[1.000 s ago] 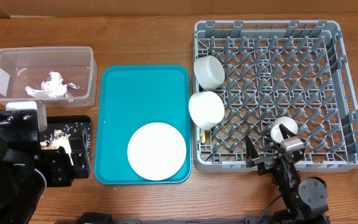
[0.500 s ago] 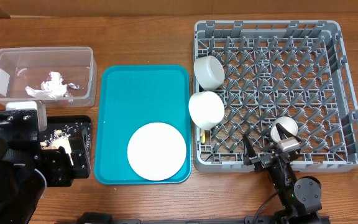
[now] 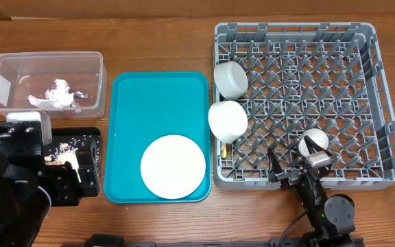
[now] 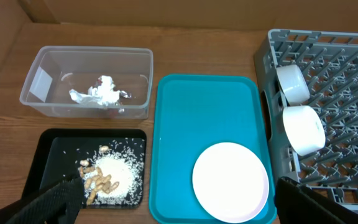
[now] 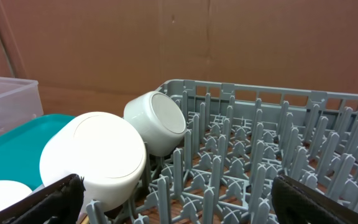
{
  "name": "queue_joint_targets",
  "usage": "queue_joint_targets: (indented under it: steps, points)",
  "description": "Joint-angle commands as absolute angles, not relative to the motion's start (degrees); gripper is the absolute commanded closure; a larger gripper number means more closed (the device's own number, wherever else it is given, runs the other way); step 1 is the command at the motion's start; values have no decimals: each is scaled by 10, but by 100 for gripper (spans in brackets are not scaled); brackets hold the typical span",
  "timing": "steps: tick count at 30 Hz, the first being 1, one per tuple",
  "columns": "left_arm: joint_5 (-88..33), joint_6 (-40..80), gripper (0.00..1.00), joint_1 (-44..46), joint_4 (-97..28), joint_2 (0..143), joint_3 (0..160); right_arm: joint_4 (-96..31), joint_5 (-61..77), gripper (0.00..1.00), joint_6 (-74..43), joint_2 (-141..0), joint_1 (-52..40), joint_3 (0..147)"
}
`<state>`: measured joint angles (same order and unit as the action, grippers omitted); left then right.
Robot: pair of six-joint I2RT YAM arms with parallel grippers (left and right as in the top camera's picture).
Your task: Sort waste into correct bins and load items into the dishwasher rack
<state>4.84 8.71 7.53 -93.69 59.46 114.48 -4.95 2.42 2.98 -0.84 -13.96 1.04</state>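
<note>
**A:** Placement stage, right arm. What has changed at the dishwasher rack [image 3: 293,27]?

**B:** Very little. Against the view a second earlier, the right gripper [image 3: 295,165] has barely moved. Over the last half second it has not moved. Its jaws stand spread wide, and the wrist view shows nothing between them. The cup [image 3: 314,139] sits in the rack's near rows, just beyond the gripper.

**A:** What does that mean for the task?

**B:** The cup reads as delivered and let go. Two bowls [image 3: 230,79] [image 3: 228,121] lie tipped against the pegs along the rack's left wall. The yellow utensil [image 3: 223,149] shows at the rack's near-left corner, under the nearer bowl. Whether it is properly seated cannot be told.

**A:** And the waste?

**B:** All of it is left of the rack, beyond the teal tray [image 3: 156,96]. The foil wrapper [image 3: 59,95] lies in the clear tub [image 3: 46,56]. The rice and nut scraps [image 4: 107,177] lie in the black tray [image 4: 51,149]. The left gripper [image 4: 179,202] hangs above that side, jaws wide apart and empty.

**A:** What is left to do?

**B:** One white round plate [image 3: 173,167] lies flat on the teal tray, just beside the rack's left wall. It is probably the last piece to load. Lying flat, it offers only its rim to the gripper, so it may slide across the tray before it lifts.
</note>
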Motion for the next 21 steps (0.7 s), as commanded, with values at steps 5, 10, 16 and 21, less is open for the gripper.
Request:
queue_joint_targets:
  steps: [5, 10, 16, 21]
  points:
    - [83, 82, 0, 76, -908, 590, 1143, -45, 25, 0, 29, -2, -137, 5]
    - [51, 46, 0, 45, -753, 537, 1046, -45, 25, 0, 29, -2, -137, 5]
    - [-55, -40, 0, -2, -575, 425, 835, -45, 25, 0, 29, -2, -137, 5]
    - [-76, -47, 0, -18, -465, 307, 643, -45, 25, 0, 29, -2, -137, 5]
